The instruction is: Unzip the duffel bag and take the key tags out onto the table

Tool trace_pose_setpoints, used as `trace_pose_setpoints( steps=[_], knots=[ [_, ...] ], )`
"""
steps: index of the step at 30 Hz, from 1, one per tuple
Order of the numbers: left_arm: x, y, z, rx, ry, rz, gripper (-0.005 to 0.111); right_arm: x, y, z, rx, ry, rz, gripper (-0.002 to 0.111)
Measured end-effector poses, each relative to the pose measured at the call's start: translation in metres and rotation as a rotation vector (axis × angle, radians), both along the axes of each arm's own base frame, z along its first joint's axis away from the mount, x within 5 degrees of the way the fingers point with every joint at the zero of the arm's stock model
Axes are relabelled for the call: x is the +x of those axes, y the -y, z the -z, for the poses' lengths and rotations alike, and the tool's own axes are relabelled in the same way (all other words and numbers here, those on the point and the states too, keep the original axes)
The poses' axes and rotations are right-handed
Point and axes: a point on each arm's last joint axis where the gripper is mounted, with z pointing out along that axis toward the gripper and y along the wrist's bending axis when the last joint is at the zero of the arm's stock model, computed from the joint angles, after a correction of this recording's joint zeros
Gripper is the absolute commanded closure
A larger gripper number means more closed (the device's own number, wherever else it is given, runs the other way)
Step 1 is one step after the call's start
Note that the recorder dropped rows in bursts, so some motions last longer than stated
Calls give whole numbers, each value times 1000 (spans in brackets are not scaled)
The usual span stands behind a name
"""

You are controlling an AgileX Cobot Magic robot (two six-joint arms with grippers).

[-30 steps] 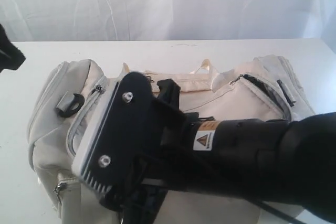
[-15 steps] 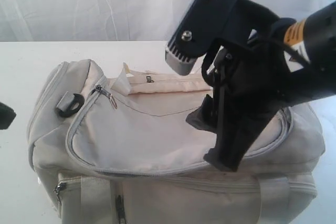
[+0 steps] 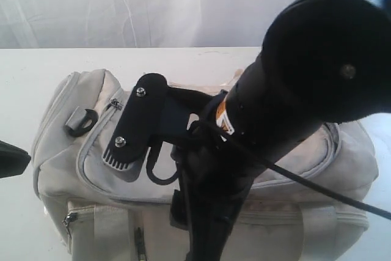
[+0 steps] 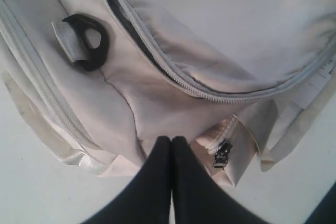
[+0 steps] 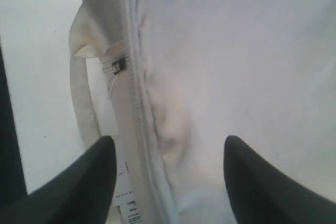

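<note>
Left tool (image 4: 171,142) clenched, tips at the bag's (image 4: 220,35) end beside a zipper pull (image 4: 222,153). Right tool (image 5: 169,140) spread wide over the bag's zipper line. Bag lies on the white counter (image 3: 24,65), white curtain (image 3: 122,4) behind. Orange sticker (image 3: 225,119) on the right arm, writing unreadable.

Bright, soft, even light filled every view, leaving only faint shadows. The white table (image 3: 36,59) was nearly washed out. In the exterior view, the right arm (image 3: 324,53) loomed as a dark blur at upper right. The right wrist view was hazy, the duffel bag (image 5: 236,51) out of focus.
</note>
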Motion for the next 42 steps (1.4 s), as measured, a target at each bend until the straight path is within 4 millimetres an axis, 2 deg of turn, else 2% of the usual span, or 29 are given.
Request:
trace_pose_setpoints(
  steps=[4,5,8,14,17,21,23,28,34,42],
  knots=[
    [0,0,0,-3,1,0,107,6,-4,4,1,38,-3,80],
    [0,0,0,-3,1,0,107,7,-4,4,-8,56,9,91],
    [0,0,0,-3,1,0,107,10,-1,3,-23,75,52,109],
    [-1,1,-1,-14,-3,1,107,15,2,2,-51,134,78,108],
    [-1,2,-1,-25,-6,1,107,30,6,-15,-76,289,144,108],
    [-1,2,-1,-27,-2,0,107,49,6,-38,-27,370,198,108],
    [0,2,-1,-27,0,-1,107,65,6,-43,-35,395,229,108],
    [-1,3,-1,-42,-6,-1,107,129,10,-48,-12,466,332,108],
    [-1,3,-1,-51,-9,0,107,180,21,-47,35,507,419,108],
    [-1,3,-1,-53,-10,0,107,236,43,-32,176,437,526,108]
  ],
)
